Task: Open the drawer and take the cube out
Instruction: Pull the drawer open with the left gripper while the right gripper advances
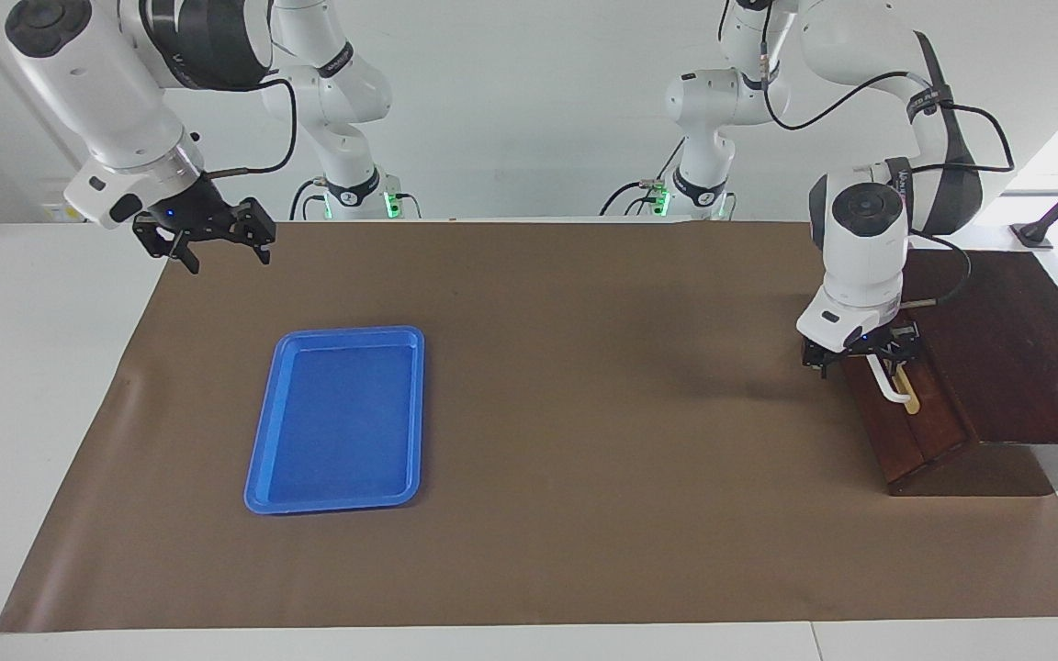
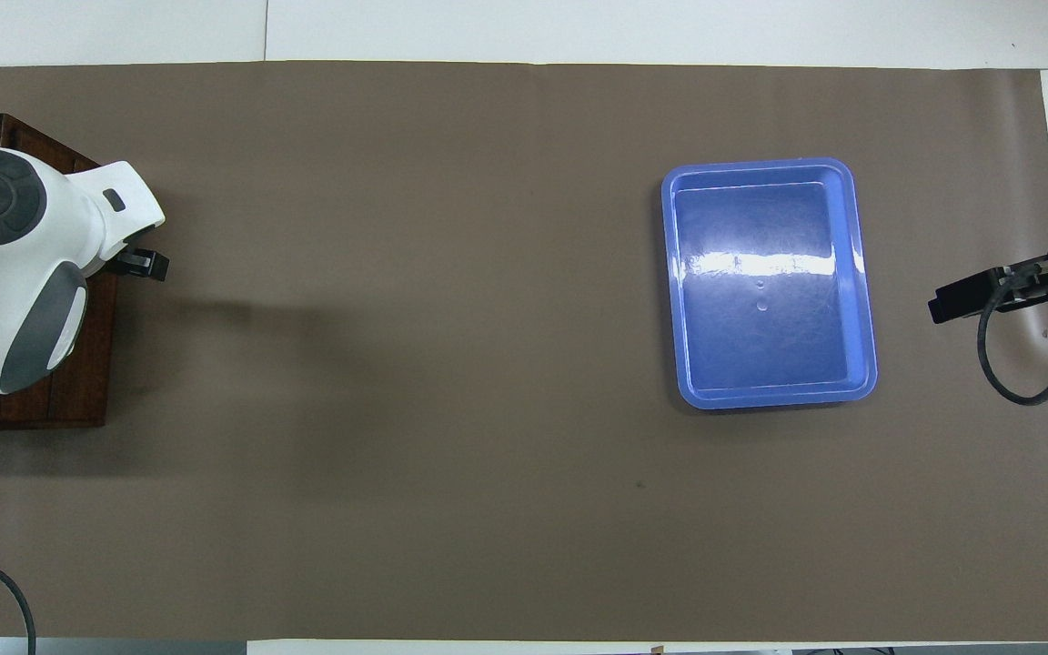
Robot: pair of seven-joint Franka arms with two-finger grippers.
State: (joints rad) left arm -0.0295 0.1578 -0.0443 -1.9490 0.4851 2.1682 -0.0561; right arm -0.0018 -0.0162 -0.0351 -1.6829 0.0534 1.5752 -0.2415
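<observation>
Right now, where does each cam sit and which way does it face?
Facing view: high, across the table, looking at both robots; whole arms show, left gripper at the drawer handle, right gripper waiting in the air.
Overhead view: above the robots' end, looking steeply down; the left arm's wrist and the right gripper show.
Shared: blue tray, drawer, brown mat.

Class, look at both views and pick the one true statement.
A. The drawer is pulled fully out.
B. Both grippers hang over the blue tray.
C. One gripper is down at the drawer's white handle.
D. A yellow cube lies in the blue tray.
C: the left gripper is at the white handle of the shut drawer; the right gripper waits apart from the bare blue tray.
</observation>
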